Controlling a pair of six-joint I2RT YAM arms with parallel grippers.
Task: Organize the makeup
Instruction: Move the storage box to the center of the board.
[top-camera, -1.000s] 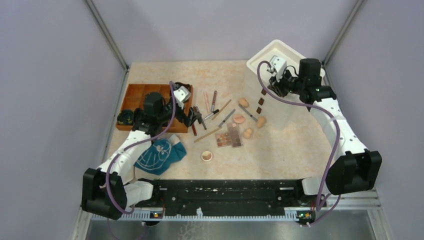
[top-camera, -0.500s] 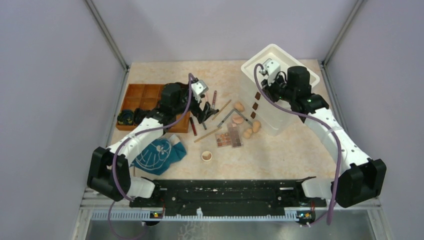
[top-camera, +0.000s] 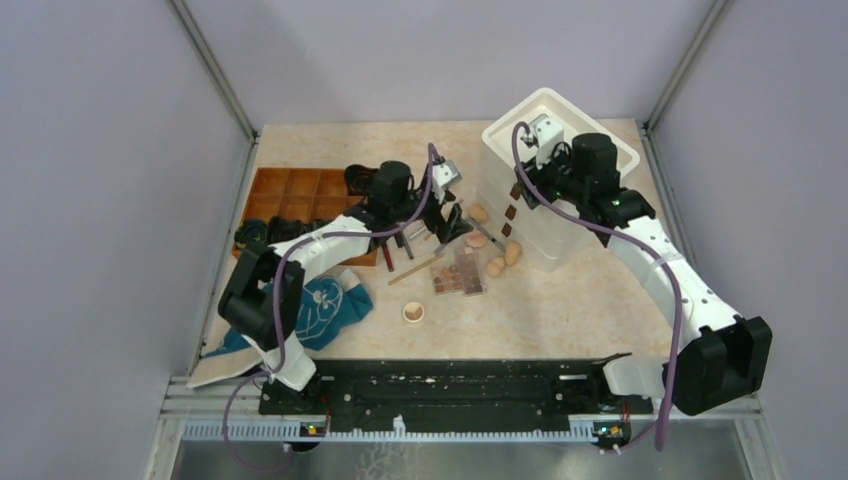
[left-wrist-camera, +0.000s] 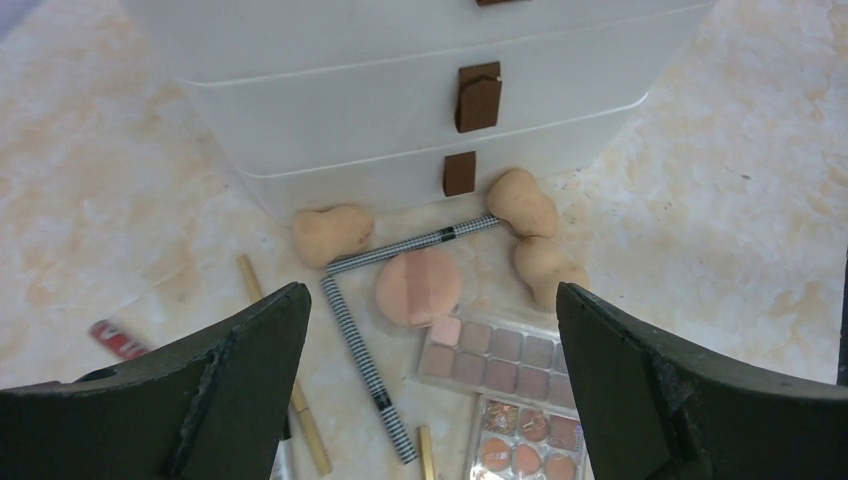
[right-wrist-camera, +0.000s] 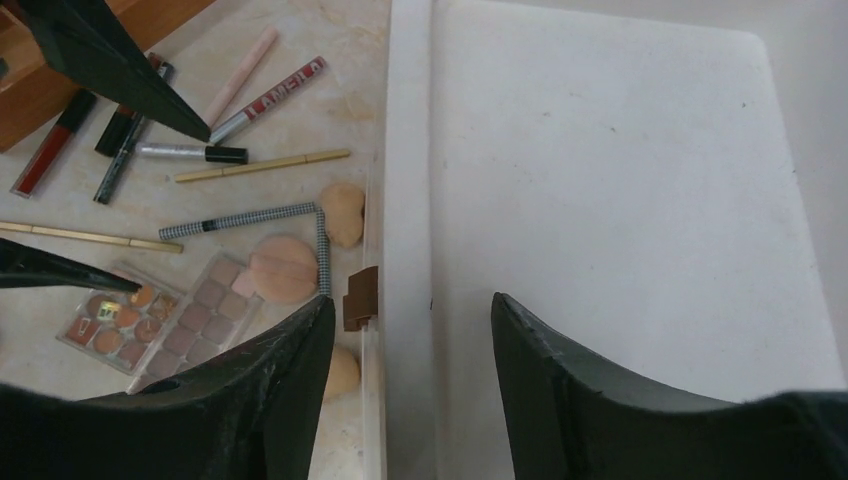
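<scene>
While the left gripper hung with its jaws spread wide and nothing between them, it faced the drawer front of the white drawer unit. Directly below it, near the unit's foot, lay a round pink puff. Tan sponges rested closer in; at least one appeared to touch the lowest drawer under its brown pull. Two checked pencils met in a corner between the sponges and the puff. An eyeshadow palette lay just beyond the puff, farther from the unit, with a gold pencil beside it. The right gripper stood over the unit's top edge, jaws partly apart, one finger to each side of the rim, holding nothing. Farther from the unit lay the small round compact. The wooden tray and teal cloth lay well apart from the unit, on the table.
</scene>
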